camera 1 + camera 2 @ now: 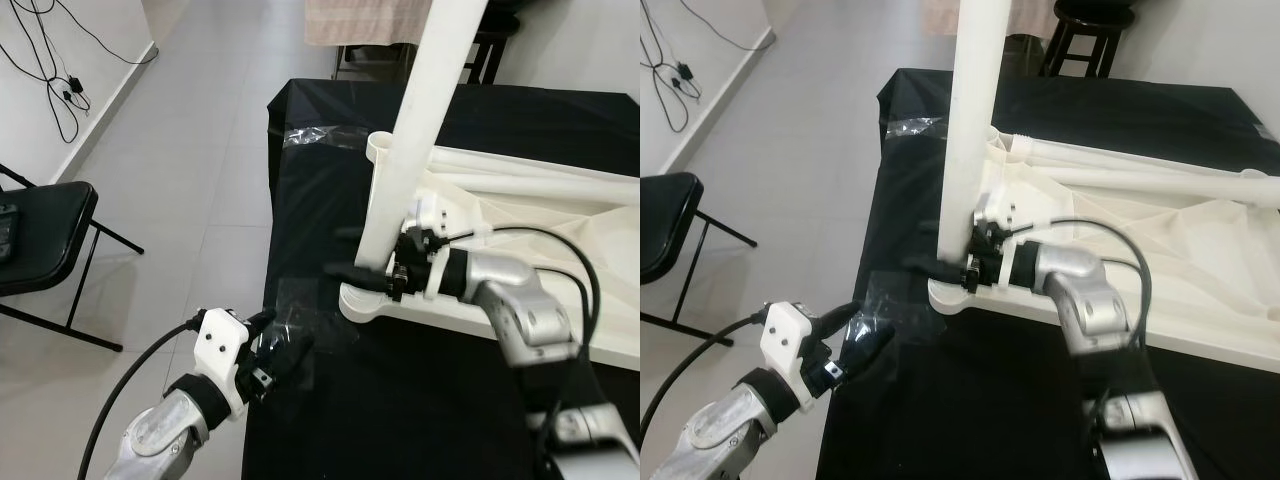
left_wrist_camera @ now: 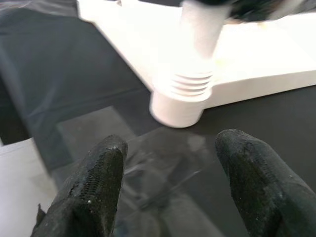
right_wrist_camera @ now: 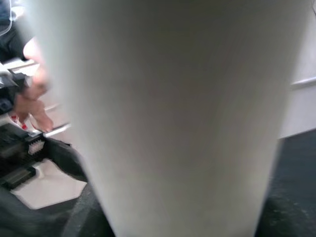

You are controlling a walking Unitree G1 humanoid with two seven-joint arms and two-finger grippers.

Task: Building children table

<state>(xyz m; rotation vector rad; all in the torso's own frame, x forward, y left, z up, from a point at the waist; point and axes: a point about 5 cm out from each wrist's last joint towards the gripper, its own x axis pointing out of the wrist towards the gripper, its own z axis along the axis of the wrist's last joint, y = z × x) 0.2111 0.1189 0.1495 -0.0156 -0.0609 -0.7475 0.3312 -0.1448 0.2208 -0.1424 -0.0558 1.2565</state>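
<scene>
the right end effector (image 1: 372, 268) pinches the white table leg (image 1: 415, 140) low down, where it stands upright in the corner socket of the white tabletop (image 1: 520, 300) lying on the black-covered desk (image 1: 400, 400). the left end effector (image 1: 285, 350), fingers (image 2: 94, 187) spread, hovers near the desk's edge beside that corner. a black chair (image 1: 40, 235) stands on the grey tiled floor (image 1: 200, 130).

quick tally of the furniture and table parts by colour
White: 3 (upright table leg, tabletop panel, loose leg lying on the panel)
Black: 2 (folding chair, stool)
Total: 5
</scene>
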